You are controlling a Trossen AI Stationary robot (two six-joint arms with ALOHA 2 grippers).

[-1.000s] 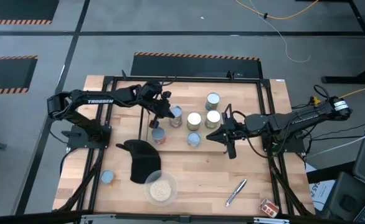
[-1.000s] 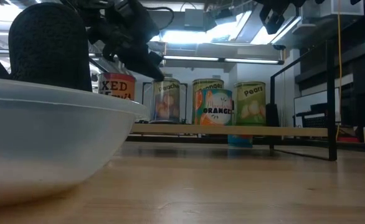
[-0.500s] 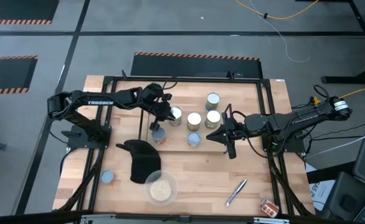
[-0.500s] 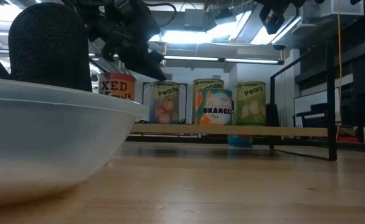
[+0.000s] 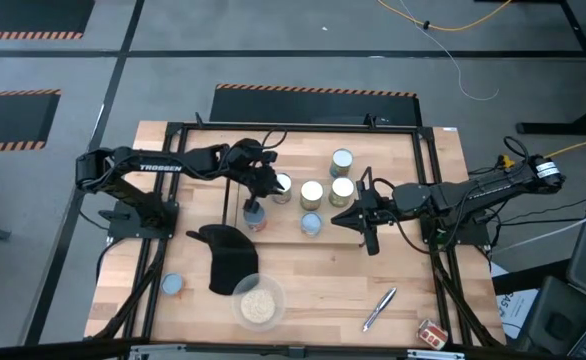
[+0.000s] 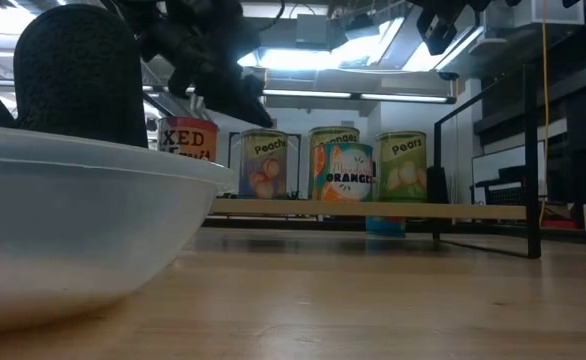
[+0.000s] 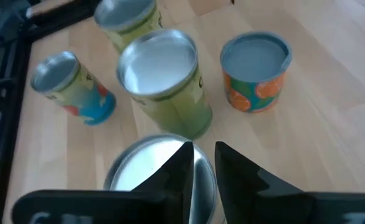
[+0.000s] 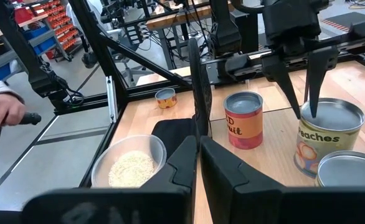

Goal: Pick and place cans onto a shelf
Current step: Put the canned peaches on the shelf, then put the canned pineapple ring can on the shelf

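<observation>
Jaws of the left gripper (image 8: 303, 112) stand a narrow gap apart, clamped on nothing, tips just at the silvery top of the upright peach-labelled tin (image 8: 329, 134). That tin stands on the light wooden board of the low black-wire shelf (image 6: 453, 210), beside the cream-topped tins. The tin lies straight below the jaws with its long axis vertical, so I judge a plain lift upward would clear it (a sideways drag could tip it). The right gripper (image 8: 198, 158) hangs over the wooden worktop (image 5: 313, 285) near the shelf's right end, jaws together and empty. A small pale-blue-topped tin (image 5: 173, 284) waits at the front left corner, well apart from the shelf and nearer the left arm
</observation>
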